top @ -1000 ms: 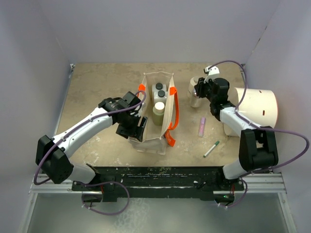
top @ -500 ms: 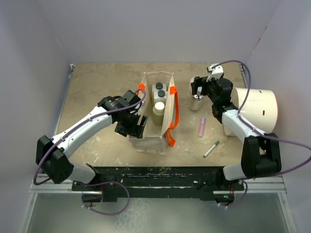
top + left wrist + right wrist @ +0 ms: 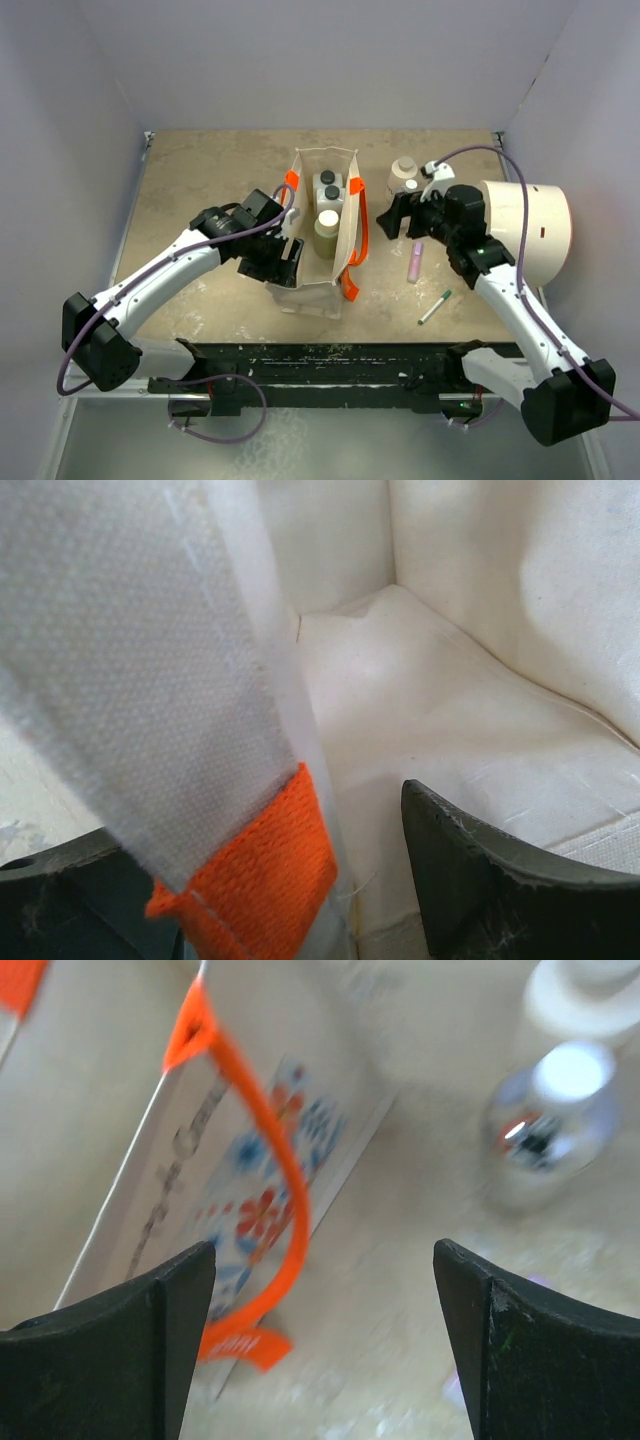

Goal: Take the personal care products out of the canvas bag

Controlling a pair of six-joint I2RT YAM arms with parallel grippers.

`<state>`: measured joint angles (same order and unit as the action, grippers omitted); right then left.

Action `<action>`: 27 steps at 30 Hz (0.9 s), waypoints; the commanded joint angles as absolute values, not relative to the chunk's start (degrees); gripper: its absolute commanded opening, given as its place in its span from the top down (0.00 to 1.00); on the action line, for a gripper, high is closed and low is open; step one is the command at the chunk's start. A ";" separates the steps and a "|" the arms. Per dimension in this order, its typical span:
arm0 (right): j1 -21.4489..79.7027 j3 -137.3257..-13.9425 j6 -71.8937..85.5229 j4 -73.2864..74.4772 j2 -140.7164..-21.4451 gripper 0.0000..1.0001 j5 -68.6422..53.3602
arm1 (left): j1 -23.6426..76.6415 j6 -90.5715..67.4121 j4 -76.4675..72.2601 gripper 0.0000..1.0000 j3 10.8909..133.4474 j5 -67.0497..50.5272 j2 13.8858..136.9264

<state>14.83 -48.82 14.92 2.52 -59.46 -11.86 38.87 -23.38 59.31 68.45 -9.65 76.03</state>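
The canvas bag (image 3: 312, 282) stands upright mid-table with orange handles (image 3: 361, 225). Inside it I see two white bottles with black caps (image 3: 327, 178) (image 3: 333, 193) and an olive cylinder with a cream cap (image 3: 327, 222). My left gripper (image 3: 283, 262) (image 3: 270, 900) is open, its fingers straddling the bag's left wall (image 3: 130, 680) at the orange strap (image 3: 260, 870). My right gripper (image 3: 393, 216) (image 3: 325, 1340) is open and empty, well above the table between the bag (image 3: 200, 1160) and two bottles standing outside: a shiny one (image 3: 550, 1150) (image 3: 411, 187) and a pale-capped one (image 3: 403, 170).
A large white cylinder (image 3: 525, 228) lies at the right, behind my right arm. A small pink tube (image 3: 415, 260) and a green pen (image 3: 435, 306) lie on the table right of the bag. Walls enclose the table on three sides.
My right gripper opened, let go of the shiny bottle at the back right, and drew back toward the front of the table. The left gripper stays at the bag's left wall.
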 commanded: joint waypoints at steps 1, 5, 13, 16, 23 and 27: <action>19.45 -50.31 19.19 18.57 -56.44 0.11 -16.42 | 38.89 -23.21 56.25 0.19 67.88 -13.34 75.01; 20.54 -52.90 20.40 20.02 -53.04 0.12 -21.57 | 38.92 -22.86 55.65 0.19 66.85 -13.92 74.29; 21.57 -69.61 16.99 24.33 -58.44 0.11 -26.46 | 38.87 -22.95 55.63 0.19 65.66 -14.23 73.93; 22.88 -75.11 16.49 24.85 -62.06 0.11 -26.06 | 38.85 -23.13 55.89 0.19 66.02 -13.21 74.04; 31.09 -85.01 19.62 26.13 -72.89 0.13 -18.71 | 38.93 -23.31 56.72 0.18 68.21 -11.84 75.94; 34.61 -87.54 23.04 28.15 -78.48 0.18 -14.46 | 38.92 -23.78 56.55 0.18 68.58 -11.63 76.22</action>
<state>31.79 -83.79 19.31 25.12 -74.85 -19.57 38.87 -23.40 56.53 66.22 -11.77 75.68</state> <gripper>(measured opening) 0.835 0.814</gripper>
